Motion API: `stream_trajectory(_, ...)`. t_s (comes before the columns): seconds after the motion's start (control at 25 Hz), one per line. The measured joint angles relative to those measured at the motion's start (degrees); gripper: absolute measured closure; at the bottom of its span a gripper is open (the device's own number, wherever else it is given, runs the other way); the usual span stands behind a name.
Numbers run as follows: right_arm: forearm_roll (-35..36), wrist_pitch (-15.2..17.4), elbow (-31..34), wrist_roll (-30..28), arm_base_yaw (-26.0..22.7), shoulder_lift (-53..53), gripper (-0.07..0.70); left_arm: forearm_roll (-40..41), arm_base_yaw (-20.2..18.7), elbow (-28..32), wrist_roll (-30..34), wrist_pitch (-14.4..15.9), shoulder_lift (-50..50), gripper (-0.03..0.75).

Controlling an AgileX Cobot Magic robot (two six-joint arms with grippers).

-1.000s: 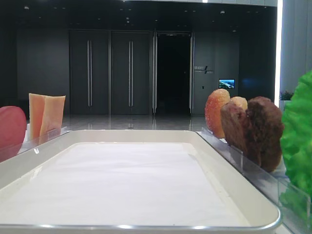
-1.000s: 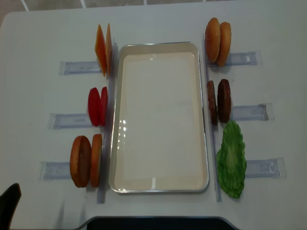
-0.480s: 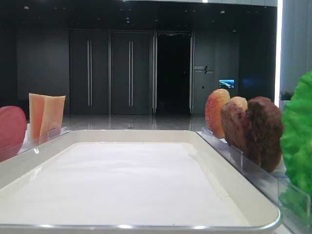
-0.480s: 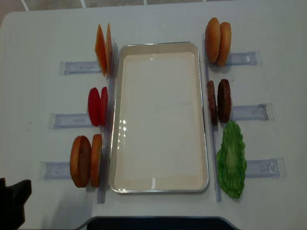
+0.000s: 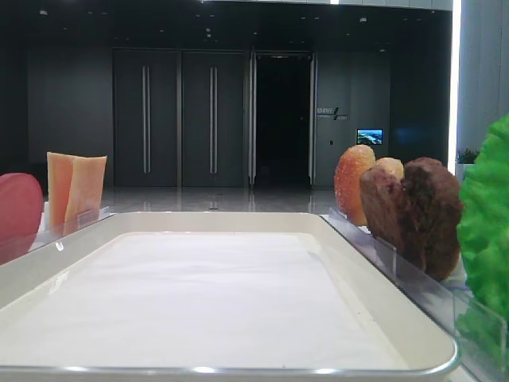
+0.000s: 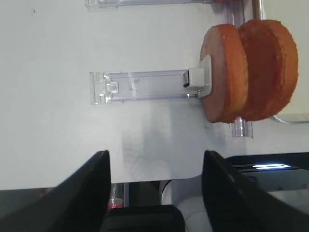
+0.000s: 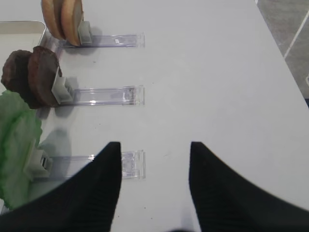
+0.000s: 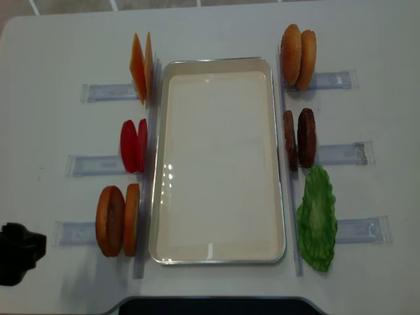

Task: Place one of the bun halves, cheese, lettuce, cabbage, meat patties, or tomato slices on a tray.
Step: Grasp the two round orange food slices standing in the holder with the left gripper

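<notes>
1 exterior view sits low at the tray's (image 5: 238, 227) near end, facing along it toward dark doors. The other looks straight down on the whole counter (image 8: 59, 59). Each wrist view looks down close past its own jaws; the left shares the bun halves (image 6: 248, 77) with the overhead view.

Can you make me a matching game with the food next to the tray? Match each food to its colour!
Foods:
1. cheese
2. tomato slices
3. meat patties
4. lettuce

Colours:
A. green
B. dark brown
C. orange-yellow
D. red

Right pairs: 1-C, 2-D, 3-B, 4-A.
</notes>
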Motion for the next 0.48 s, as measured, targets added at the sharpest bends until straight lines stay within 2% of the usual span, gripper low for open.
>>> stream_trajectory(0.48,0.0,0.0,0.0,0.0,0.0,0.0,0.288,0.8,0.0,-13.8,-1.7,2.2,20.2,0.263)
